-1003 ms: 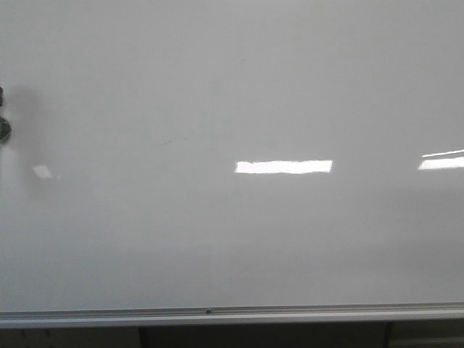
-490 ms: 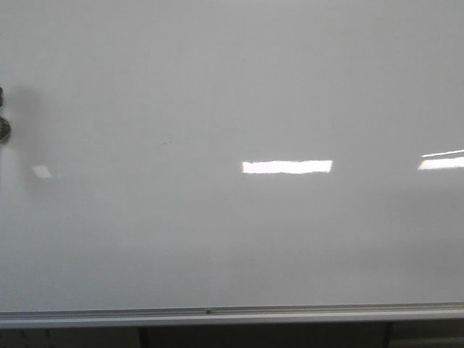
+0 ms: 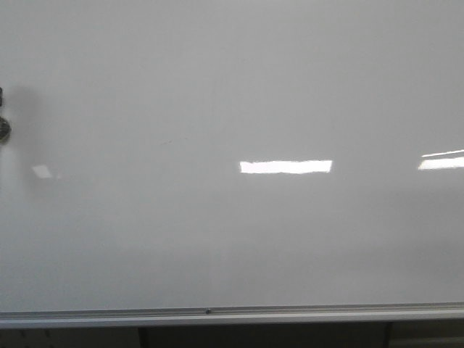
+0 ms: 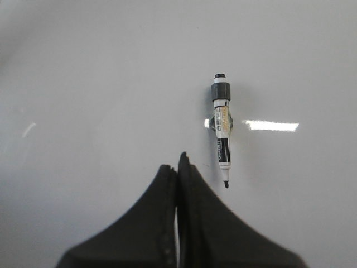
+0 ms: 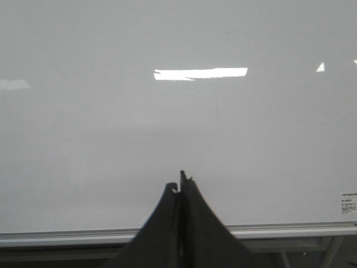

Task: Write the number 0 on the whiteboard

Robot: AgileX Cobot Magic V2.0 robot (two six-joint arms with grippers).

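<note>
Two end effectors, left (image 4: 178, 167) and right (image 5: 179, 184), are shown closed and empty before the blank whiteboard (image 3: 232, 87); the marker (image 4: 222, 131) is parked there, presumably within reach. No 0 is drawn.

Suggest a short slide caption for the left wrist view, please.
Closed black left hand faces the glossy white whiteboard, where an uncapped black-and-white marker hangs, tip near the hand.

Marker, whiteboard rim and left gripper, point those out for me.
marker (image 4: 222, 134): left wrist view, middle of its barrel.
whiteboard rim (image 3: 290, 314): front view, grey metal lower edge.
left gripper (image 4: 178, 167): left wrist view, between its closed fingertips.
</note>
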